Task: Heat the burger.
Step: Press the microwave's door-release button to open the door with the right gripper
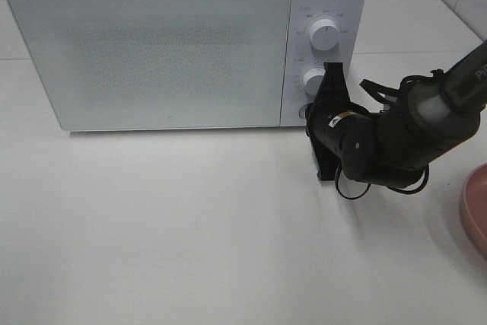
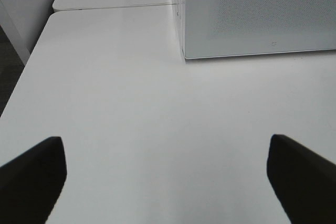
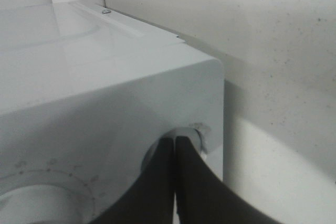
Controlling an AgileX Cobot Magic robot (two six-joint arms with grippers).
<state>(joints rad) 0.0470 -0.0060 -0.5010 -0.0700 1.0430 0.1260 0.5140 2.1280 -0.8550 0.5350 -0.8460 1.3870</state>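
— Burger time! Where is it?

— I can't see the burger in any picture. A bit of a pink plate (image 1: 475, 211) peeks in at the right edge of the worktop (image 1: 190, 226). Only its rim shows, so I can't tell what is on it.

— Could the burger be in the microwave (image 1: 152, 51)?

— Maybe. The door is shut and you can't see through it.

— What is the right end effector (image 3: 176, 142) doing?

— Its two fingers are pressed together into one thin tip, and they pinch nothing. The tip looks to touch the round button (image 3: 198, 131) at the bottom of the panel, just under the lower knob (image 1: 314, 80).

— Why pressed together?

— I think one thin, stiff tip pokes a small button better than two spread fingers would.

— What does the button do?

— I guess it pops the door open or starts the heat. I can't tell which.

— And the left end effector (image 2: 168, 182)?

— It is spread wide and holds nothing. It hangs over bare worktop near the far side of the microwave, apart from it. I think it waits there to stay out of the way, with its fingers ready to grab.
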